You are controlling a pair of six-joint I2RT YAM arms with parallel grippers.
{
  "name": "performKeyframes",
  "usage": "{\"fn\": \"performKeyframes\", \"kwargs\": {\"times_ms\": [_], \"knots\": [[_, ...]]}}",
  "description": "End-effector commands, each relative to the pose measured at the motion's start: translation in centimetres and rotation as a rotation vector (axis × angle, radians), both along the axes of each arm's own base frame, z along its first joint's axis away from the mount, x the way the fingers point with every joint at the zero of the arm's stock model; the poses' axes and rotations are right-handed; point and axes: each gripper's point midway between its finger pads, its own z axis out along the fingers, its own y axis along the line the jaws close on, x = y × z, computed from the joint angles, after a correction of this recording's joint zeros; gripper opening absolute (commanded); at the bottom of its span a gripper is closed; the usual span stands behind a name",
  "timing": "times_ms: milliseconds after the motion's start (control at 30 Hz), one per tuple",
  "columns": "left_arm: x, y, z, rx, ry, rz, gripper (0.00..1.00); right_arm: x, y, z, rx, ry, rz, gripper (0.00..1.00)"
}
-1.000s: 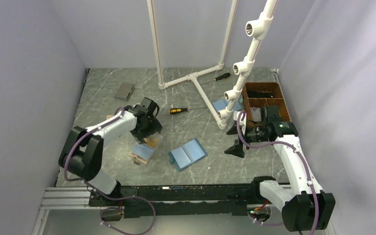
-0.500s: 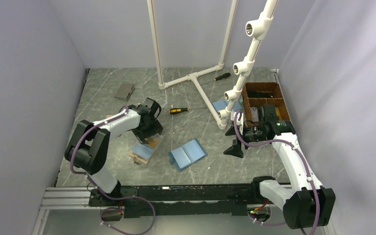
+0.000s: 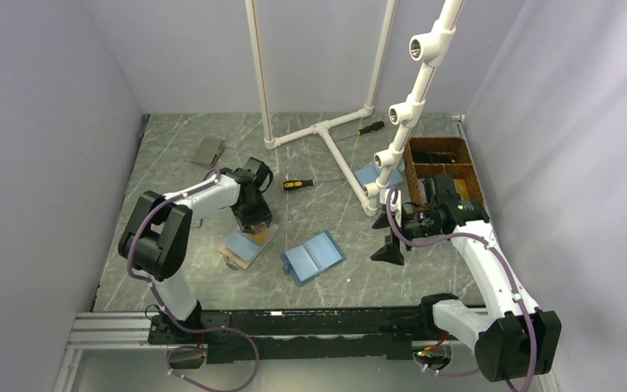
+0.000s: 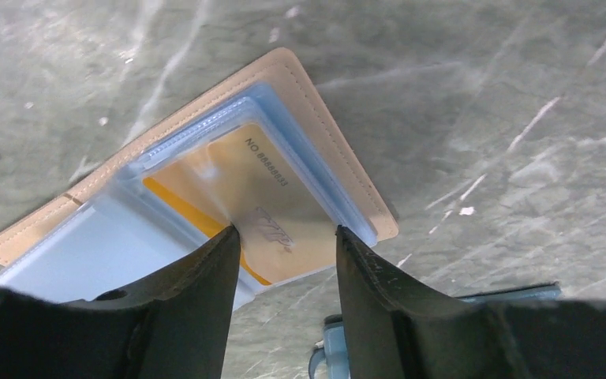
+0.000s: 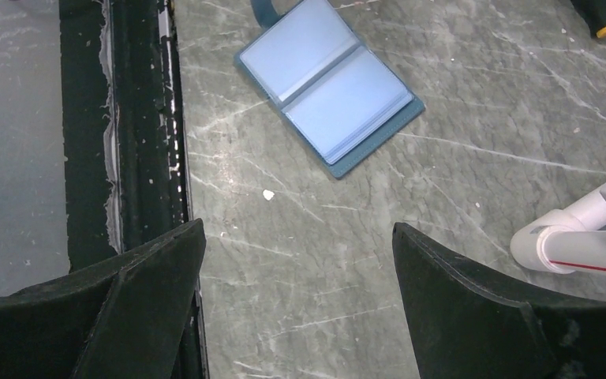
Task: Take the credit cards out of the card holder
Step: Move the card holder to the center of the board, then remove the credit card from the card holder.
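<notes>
My left jaws stand partly open, tips down on the yellow card (image 4: 268, 197) in the open card holder (image 4: 327, 142); my right jaws hang wide open above the tabletop (image 5: 323, 260).

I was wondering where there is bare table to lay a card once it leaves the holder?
Bare table lies between the light-blue bifold and the right tool, and between the bifold and the front rail. It is crowded around the card holder under the left tool, and by the screwdriver and pipe frame.
</notes>
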Motion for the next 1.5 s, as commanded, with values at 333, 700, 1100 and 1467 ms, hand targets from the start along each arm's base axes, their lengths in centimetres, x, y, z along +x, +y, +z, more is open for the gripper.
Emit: {"fn": "performKeyframes", "kwargs": {"times_ms": [333, 700, 1100, 1467], "knots": [[4.4, -9.2, 0.2, -0.363, -0.106, -0.436, 0.42, -0.3, 0.8, 0.2, -0.002, -0.045, 0.048, 0.90], [5.1, -8.0, 6.2, -0.320, -0.358, -0.524, 0.67, 0.3, 2.7, -1.6, -0.162, -0.103, 0.096, 0.83], [0.8, -3.2, 10.0, -0.342, -0.618, -0.302, 0.99, 1.1, 7.5, -2.9, -0.439, -0.176, 0.204, 0.66], [-1.4, -3.1, 11.9, -0.540, -0.769, -0.245, 0.99, 7.9, 14.3, -2.0, -0.423, -0.143, -0.101, 0.08]]}}
